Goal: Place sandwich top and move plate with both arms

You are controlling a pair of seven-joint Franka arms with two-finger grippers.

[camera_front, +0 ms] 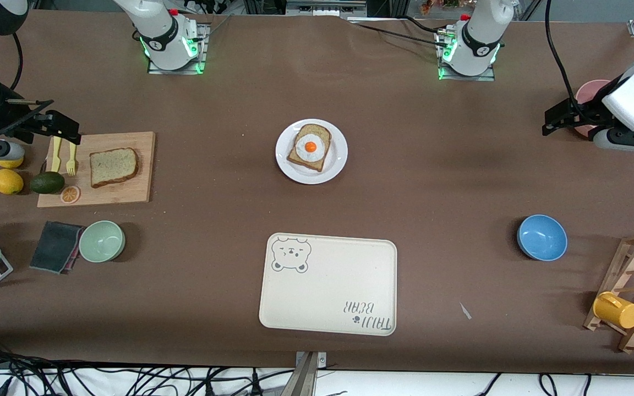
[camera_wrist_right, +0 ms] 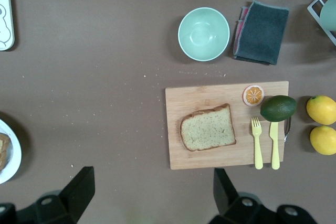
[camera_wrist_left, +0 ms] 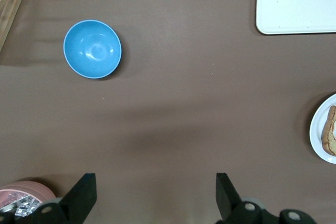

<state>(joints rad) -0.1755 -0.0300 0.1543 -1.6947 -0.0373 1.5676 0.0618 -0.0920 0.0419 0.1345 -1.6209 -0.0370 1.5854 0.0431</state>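
Front view: sandwich top (camera_front: pixel 113 167) lies on the board (camera_front: pixel 141 165) at frame left, plate (camera_front: pixel 311 151) at centre. Wrist views: left claw (camera_wrist_left: pixel 155 195) and right claw (camera_wrist_right: pixel 152 192) hover spread. A shallow pinch could drop the slice.

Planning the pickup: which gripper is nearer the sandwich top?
Right. The right gripper hovers beside the sandwich top; the left gripper waits at the table's left-arm end.
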